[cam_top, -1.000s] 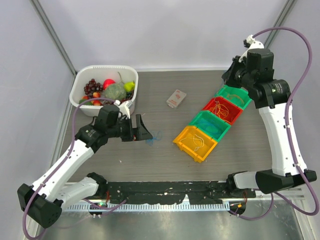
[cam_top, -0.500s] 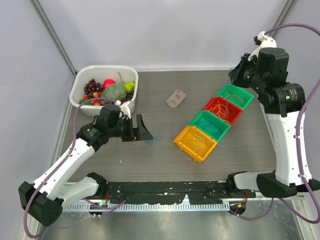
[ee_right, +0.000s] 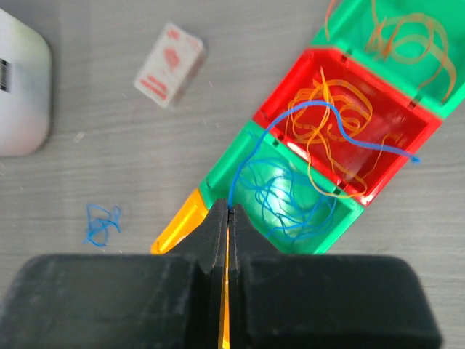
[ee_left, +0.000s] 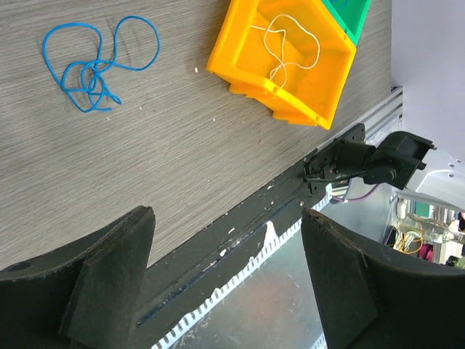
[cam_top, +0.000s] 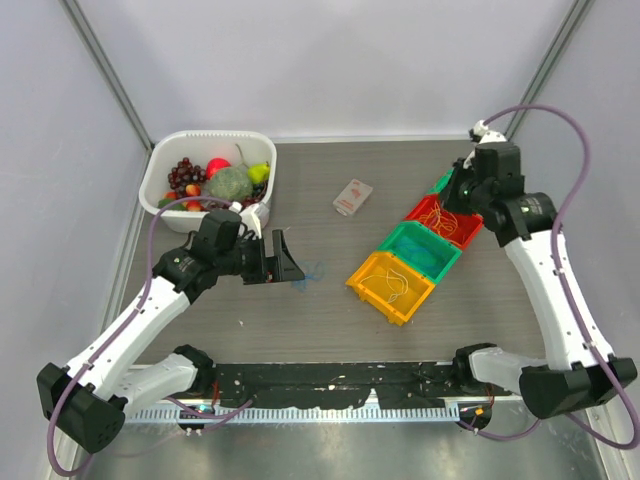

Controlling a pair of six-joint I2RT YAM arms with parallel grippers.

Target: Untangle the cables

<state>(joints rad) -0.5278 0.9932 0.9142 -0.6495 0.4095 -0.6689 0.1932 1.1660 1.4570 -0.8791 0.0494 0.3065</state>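
The left tool stays where it was 1 second ago, low over the near-left part of the counter, its 2 fingers spread wide with nothing between them; the right arm has swung down and inward from its raised pose, so the right tool now hangs over the row of 4 bins rather than high above the far end; the cables lie as before.

Nearest, a blue tangle of thin looped wire lies flat on the bare counter, just ahead of the left tool's spread fingers and touching neither; beyond it the yellow bin holds 1 white cable in loose curls.

The right tool's fingers are pressed together, pinching a single blue cable at their tips; that cable rises from the pinch, arcs across the red bin and ends free past its far-right rim.

Directly below the right tool's tips, the near green bin holds a heap of blue cables; whether the pinched one is free of them I cannot tell; the red bin holds tangled orange-yellow cables, and the far green bin holds more orange loops.

Farther left lie a small box and a white basin of fruit.
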